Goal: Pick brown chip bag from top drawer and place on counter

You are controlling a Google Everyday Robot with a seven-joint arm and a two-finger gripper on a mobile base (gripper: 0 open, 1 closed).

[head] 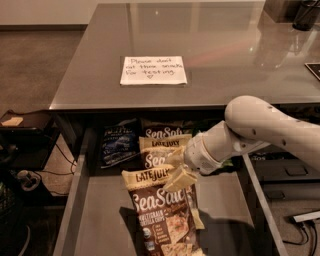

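A brown chip bag with a cream "LATE JULY" band stands tilted above the floor of the open top drawer. My gripper is closing on the right end of its top band, with one cream finger in front of the bag. Two more brown bags lie at the drawer's back, beside a dark blue bag. The grey counter above bears a white handwritten note. My white arm reaches in from the right.
The drawer's raised side walls run along the left and the right. A dark container stands at the counter's far right corner. Cables and a low stand are on the floor at left.
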